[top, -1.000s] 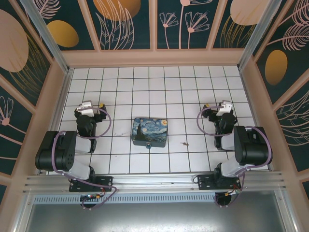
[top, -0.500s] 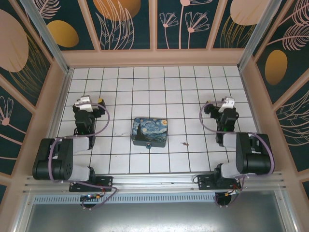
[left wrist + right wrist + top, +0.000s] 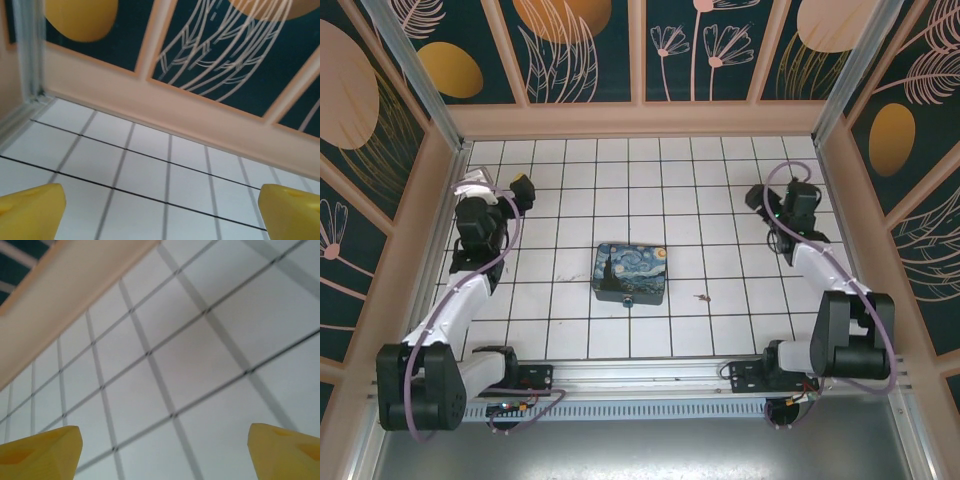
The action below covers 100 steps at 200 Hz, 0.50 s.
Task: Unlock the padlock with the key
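The tiny dark padlock hangs on the clasp at the middle of the painted box's near side. About two tiles to its right lies the small silvery key. My left gripper is stretched out to the far left, well away from both; its yellow fingertips stand wide apart over bare tiles, so the left gripper is open. My right gripper reaches to the far right, beyond the key. Nothing lies between its spread yellow fingertips, and the right gripper is open.
The blue-and-yellow painted box sits mid-table between the arms. Peach walls with dark floral panels close in the back and both sides. The left wrist view faces the back wall's base close by.
Both arms have unfolded from near their bases and reached toward the back, the left gripper going back-left and the right gripper back-right. Box, padlock and key have not moved.
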### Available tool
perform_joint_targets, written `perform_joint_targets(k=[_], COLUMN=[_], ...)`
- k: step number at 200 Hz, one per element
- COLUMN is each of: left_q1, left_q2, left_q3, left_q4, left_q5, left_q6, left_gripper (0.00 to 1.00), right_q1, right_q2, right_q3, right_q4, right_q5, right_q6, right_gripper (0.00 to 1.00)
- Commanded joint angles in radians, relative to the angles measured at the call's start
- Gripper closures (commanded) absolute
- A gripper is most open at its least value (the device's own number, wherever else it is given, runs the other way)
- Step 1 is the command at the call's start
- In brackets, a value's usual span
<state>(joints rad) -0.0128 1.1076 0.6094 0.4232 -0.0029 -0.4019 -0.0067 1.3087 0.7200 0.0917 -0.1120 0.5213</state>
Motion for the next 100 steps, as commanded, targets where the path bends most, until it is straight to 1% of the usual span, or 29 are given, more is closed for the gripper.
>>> perform_joint_targets(k=[1,15,31,48,64,78,100], left_q1=[0.005,0.002,-0.029,-0.112,-0.195,-0.236,-0.273], left_q2=[-0.033,-0.05,-0.077,-0.098,-0.092,-0.074,-0.059], left_q3=[0.014,-0.005,-0.046,-0.078,-0.092,-0.112,-0.159], left_q4=[-0.221,-0.251,-0.259,-0.267,-0.272,-0.263,-0.229], left_q5=[0.185,0.287,0.351,0.341,0.322,0.325,0.32], left_q6=[-0.168,-0.223,-0.264,-0.276,-0.282,-0.289,-0.305], left_gripper=[0.01,0.01,0.01,0.01,0.01,0.02,0.02], right_q1=[0.135,0.248,0.354,0.469,0.546,0.625,0.709], right_q2=[-0.097,-0.132,-0.155,-0.152,-0.126,-0.097,-0.064], right_q3=[-0.021,-0.042,-0.071,-0.1,-0.114,-0.116,-0.12], right_q4=[-0.137,-0.169,-0.165,-0.139,-0.114,-0.1,-0.077], right_q5=[-0.06,-0.032,-0.02,0.004,0.029,0.066,0.118], right_q6=[0.062,0.098,0.15,0.208,0.254,0.287,0.332], right_gripper=[0.16,0.18,0.2,0.22,0.23,0.24,0.25])
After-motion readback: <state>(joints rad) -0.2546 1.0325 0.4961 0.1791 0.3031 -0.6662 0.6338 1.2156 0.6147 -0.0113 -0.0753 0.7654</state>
